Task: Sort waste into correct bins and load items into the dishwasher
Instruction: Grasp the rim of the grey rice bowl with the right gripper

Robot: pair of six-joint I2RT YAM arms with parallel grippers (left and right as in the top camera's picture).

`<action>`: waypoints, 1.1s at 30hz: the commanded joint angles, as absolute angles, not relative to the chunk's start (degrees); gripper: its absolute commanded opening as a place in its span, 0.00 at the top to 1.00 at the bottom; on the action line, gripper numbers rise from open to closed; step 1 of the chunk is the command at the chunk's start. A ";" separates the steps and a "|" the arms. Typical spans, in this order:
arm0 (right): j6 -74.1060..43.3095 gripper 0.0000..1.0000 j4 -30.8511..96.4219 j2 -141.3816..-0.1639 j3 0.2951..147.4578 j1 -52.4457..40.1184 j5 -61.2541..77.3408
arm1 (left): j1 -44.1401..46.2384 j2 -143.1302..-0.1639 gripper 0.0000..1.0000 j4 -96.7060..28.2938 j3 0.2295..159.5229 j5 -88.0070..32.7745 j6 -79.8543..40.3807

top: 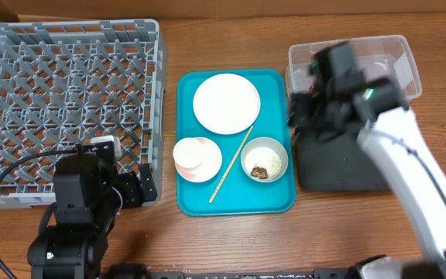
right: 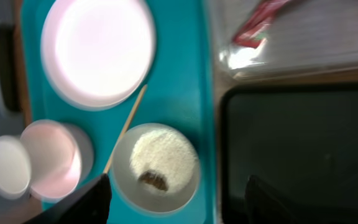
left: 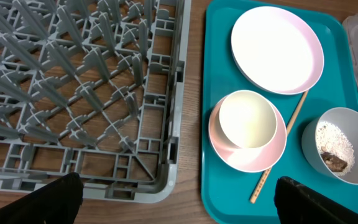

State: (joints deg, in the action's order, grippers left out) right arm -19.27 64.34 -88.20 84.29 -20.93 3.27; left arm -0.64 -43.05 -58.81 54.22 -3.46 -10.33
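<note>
wood table (top: 231, 248) carries a grey dish rack (top: 68, 101) at 9 o'clock, a teal tray (top: 273, 198) at centre, and a clear bin (top: 397, 58) at 2 o'clock above a black bin (top: 339, 167). the tray holds a white plate (top: 226, 103), a cup (left: 247, 118) in a pink bowl (left: 253, 158), a chopstick (top: 231, 165) and a grey bowl (top: 265, 159) of scraps. a blurred red wrapper (right: 260, 25) lies in the clear bin. the left gripper (left: 179, 186) and the right gripper (right: 176, 183) are both spread and empty.

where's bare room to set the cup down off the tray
The dish rack is empty throughout. Bare table shows in a narrow strip between rack and teal tray, and wider in front of the tray. The tray is crowded: plate, cup, chopstick, bowl.
</note>
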 commanded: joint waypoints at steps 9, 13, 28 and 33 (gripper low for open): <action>-18.50 0.42 45.93 -89.03 65.65 -40.58 -0.01 | -1.10 -43.07 0.00 -59.07 55.66 -4.12 -10.31; -21.26 0.42 41.34 -92.97 64.42 -41.04 -1.08 | -1.10 -43.07 0.00 -59.44 55.66 -4.10 -10.33; -25.56 0.61 34.89 -104.03 64.40 -41.19 -1.43 | -1.10 -43.07 0.00 -60.01 55.66 -4.10 -10.31; -25.56 0.77 34.98 -104.01 64.42 -41.19 -1.39 | -1.10 -43.07 0.00 -60.03 55.66 -4.10 -10.31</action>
